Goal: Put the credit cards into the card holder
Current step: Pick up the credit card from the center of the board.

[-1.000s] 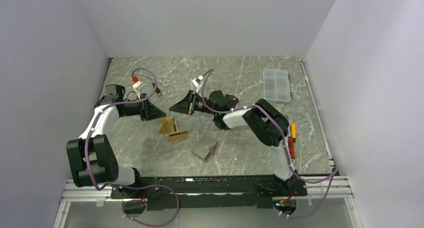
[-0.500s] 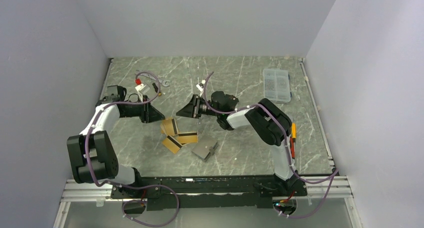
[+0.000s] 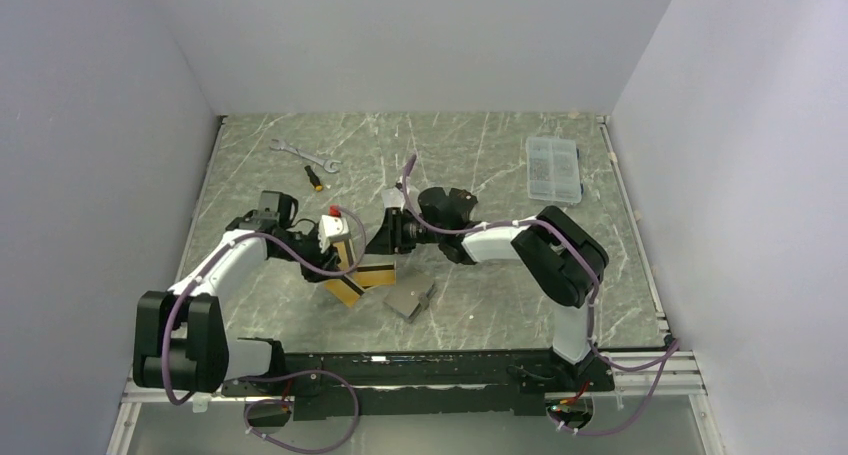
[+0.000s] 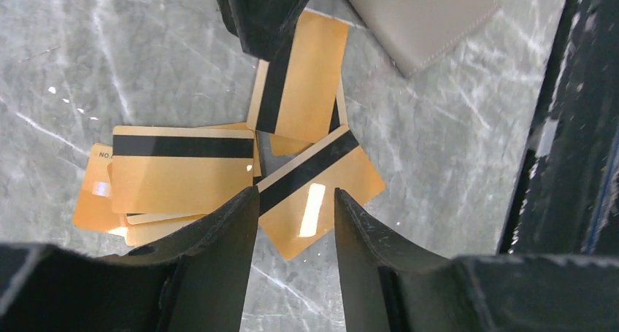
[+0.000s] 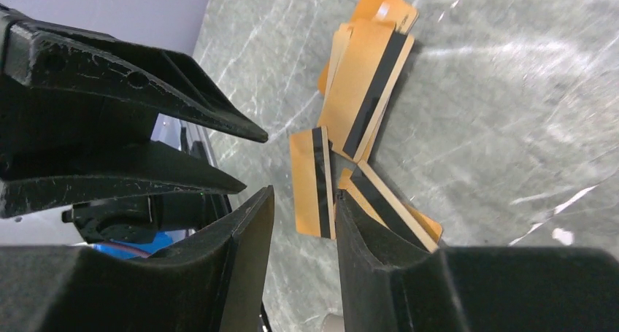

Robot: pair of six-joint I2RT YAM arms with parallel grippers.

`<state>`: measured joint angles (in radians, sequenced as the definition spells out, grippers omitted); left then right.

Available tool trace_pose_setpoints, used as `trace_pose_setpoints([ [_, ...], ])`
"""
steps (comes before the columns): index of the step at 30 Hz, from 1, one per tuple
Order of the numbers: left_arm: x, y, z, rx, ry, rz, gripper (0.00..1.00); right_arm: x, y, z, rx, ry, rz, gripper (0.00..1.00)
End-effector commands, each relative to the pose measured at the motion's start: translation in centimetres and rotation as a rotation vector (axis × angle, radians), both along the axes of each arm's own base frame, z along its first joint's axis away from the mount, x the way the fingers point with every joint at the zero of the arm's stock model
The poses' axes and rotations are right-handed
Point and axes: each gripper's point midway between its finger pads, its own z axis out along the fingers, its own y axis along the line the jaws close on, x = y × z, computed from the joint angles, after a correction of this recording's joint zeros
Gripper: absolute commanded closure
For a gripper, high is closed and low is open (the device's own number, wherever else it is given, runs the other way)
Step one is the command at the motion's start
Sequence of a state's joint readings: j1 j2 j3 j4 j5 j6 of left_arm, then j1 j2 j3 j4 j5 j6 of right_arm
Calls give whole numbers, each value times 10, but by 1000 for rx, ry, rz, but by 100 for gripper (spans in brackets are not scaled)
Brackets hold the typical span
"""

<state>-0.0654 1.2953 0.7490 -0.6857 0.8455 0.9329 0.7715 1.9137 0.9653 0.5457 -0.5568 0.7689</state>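
Five or more credit cards (image 4: 182,175) overlap beside one card holder (image 4: 420,14), left claw (image 4: 295,192) and right claw (image 5: 304,191) both spread above.

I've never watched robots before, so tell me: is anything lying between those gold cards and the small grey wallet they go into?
Nothing visible does. Only bare marble table separates the gold-orange, black-striped credit cards from the grey-taupe rectangular card holder. The holder itself appears closed, though.
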Motion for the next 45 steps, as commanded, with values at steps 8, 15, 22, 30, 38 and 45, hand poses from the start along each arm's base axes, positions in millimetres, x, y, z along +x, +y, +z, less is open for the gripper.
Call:
trace_pose_setpoints([
  [8,-13,7,-26,229,-290,-352,55,-22,42,-5,-15,8,108,56],
  [15,-4,18,-35,340,-386,-385,68,-21,53,-20,-72,19,107,54],
  [22,5,32,22,406,-496,-417,64,-21,46,-25,-116,22,84,54],
  [30,-9,10,11,406,-746,-618,60,-20,52,-23,-124,14,88,55],
  [38,-31,-15,0,343,-1001,-690,62,-22,53,-28,-141,4,125,55],
  [45,-52,-16,-24,336,-1061,-792,62,-23,59,-33,-129,19,152,56],
])
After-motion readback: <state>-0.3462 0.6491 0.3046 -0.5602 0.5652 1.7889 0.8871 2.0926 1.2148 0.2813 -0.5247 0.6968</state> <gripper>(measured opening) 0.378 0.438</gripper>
